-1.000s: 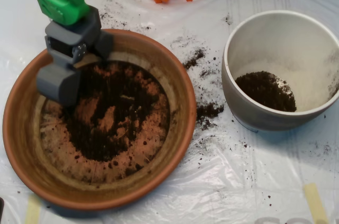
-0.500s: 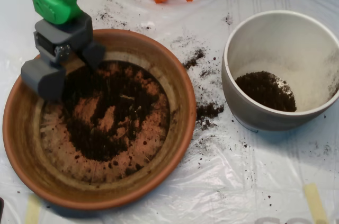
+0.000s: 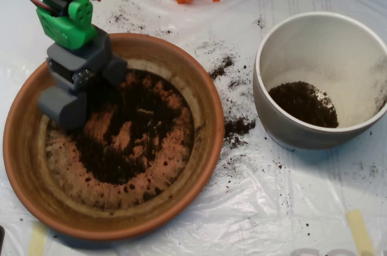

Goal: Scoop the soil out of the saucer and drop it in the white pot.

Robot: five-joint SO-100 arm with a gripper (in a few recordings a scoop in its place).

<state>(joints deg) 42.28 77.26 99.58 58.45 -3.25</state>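
**Claw over the upper-left of the saucer, soil spread to its right**

From overhead, we see the claw (image 3: 84, 89) hanging over the upper-left part of the saucer (image 3: 199, 95), its two grey shells standing apart, so we read it as released, with nothing visibly caught between them. One shell sits low on the left over the dish wall, the other higher and to the right at the edge of the dark patch. The soil (image 3: 130, 126) lies mostly in the middle of the saucer's flat bottom, just to the right of and below the claw, thin enough that orange shows through in places. More of it sits in a small heap inside the white pot (image 3: 275, 120), well to the right, and crumbs are scattered on the plastic-covered bench (image 3: 254, 207) between the two dishes.

Against half a second ago, we find the claw shifted right and a little down, further into the saucer. The soil patch looks unchanged.
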